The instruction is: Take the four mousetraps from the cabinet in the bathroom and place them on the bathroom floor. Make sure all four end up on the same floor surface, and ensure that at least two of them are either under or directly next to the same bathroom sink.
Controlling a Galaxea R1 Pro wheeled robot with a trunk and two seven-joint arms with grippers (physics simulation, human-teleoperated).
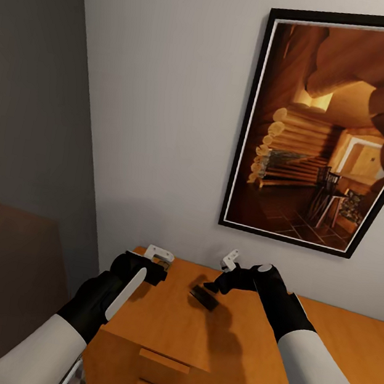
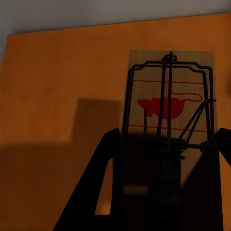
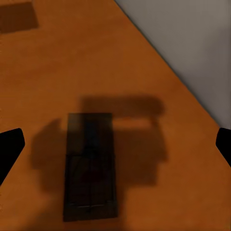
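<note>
— On top of the cabinet (image 1: 235,343), what does the head camera see?

— One mousetrap (image 1: 204,296) lies flat on the orange wood in shadow, just below the right end effector (image 1: 219,282), which hovers above it. The left end effector (image 1: 156,265) sits at the cabinet's back left corner. A framed picture (image 1: 333,131) of a log cabin interior hangs on the pale wall behind. Two drawer handles show on the cabinet front.

— And the left wrist camera?

— A second mousetrap (image 2: 171,113), tan board with a red mouse print and dark wire parts, stands between the dark fingers (image 2: 103,192). They press on its sides, so the left end effector is clamped on this trap, with the cabinet top behind it.

— The right wrist camera?

— The shadowed mousetrap (image 3: 90,166) lies flat on the cabinet top, lengthwise between the two black fingertips (image 3: 9,147). They stand far apart at the edges of the frame and well clear of the trap, so the right end effector is spread wide and holds nothing. The pale wall runs along the cabinet's edge.
</note>
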